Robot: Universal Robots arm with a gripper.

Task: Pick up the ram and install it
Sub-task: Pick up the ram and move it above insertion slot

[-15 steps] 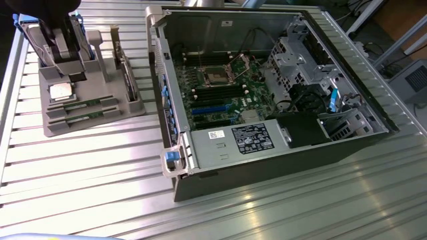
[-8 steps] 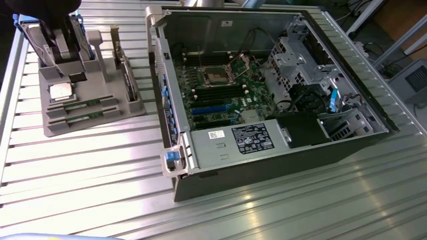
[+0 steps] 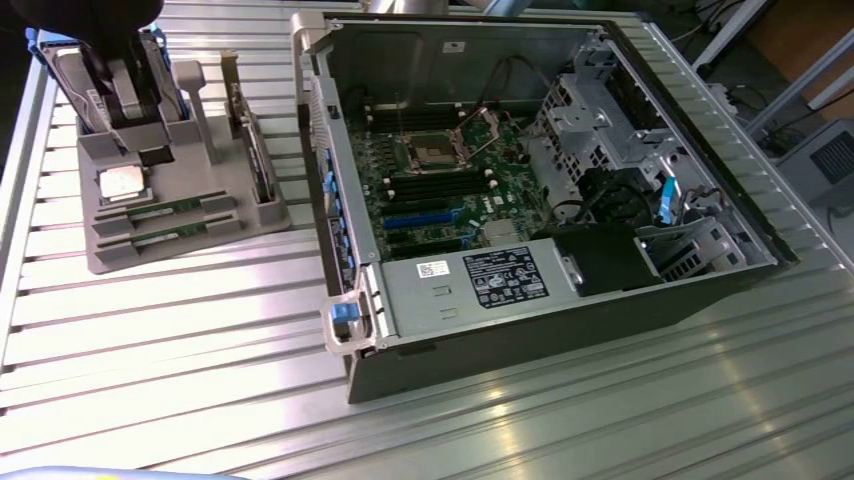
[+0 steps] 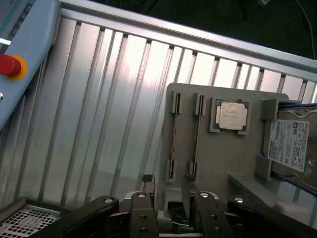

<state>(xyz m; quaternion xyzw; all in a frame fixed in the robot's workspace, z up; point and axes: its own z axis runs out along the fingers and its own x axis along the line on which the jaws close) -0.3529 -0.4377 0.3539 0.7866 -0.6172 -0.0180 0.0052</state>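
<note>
Fingers (image 4: 189, 192) were spread wide with nothing held. They hung over the grey holder (image 3: 154, 258) on the exterior view's left, at the far left part of the ribbed metal desk (image 3: 160, 340). The ram (image 3: 171, 236) sat untouched in the holder's near slot. In the wrist view one end of it (image 4: 172, 148) lined up with the gap between the fingertips, and I couldn't tell how high above it they were. The second stick (image 3: 167, 208) sat in the next slot, parallel and just beside the ram. The silver processor chip (image 3: 120, 185) lay in its recess on the far side of that stick. The hard drive (image 4: 290, 144) stood at the holder's far end, label showing. To the exterior view's right of the holder, the computer case (image 3: 534, 340) lay on its side, open, with the green motherboard (image 3: 454, 190) exposed. A red button (image 4: 10, 65) showed on a pale blue housing, well apart from the holder.
</note>
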